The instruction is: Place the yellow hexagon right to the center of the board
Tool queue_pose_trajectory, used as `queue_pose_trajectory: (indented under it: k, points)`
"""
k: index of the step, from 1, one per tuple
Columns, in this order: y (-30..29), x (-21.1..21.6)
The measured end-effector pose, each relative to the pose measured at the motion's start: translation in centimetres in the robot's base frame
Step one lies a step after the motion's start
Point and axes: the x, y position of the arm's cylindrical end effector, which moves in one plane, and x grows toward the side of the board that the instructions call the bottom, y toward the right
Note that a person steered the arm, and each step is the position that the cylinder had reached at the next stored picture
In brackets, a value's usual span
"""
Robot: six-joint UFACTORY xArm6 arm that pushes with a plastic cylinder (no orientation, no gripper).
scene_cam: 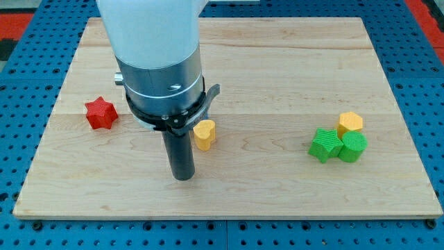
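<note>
The yellow hexagon (pixel 350 123) lies at the view's right, touching two green blocks just below it: a green star (pixel 325 145) on the left and a rounder green block (pixel 353 147) on the right. My tip (pixel 182 177) rests on the board left of centre, far to the left of the hexagon. A yellow heart-shaped block (pixel 204 134) stands just up and right of my tip, close beside the rod. A red star (pixel 100 114) lies at the view's left.
The wooden board (pixel 277 62) lies on a blue perforated table (pixel 14 83). The arm's white and grey body (pixel 158 62) hides part of the board's upper left.
</note>
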Motion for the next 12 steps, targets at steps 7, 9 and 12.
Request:
queue_pose_trajectory:
  k: [7,9,12]
  points:
    - [27.4,-1.1]
    - [24.7,-7.3]
    - [28.7,-11.6]
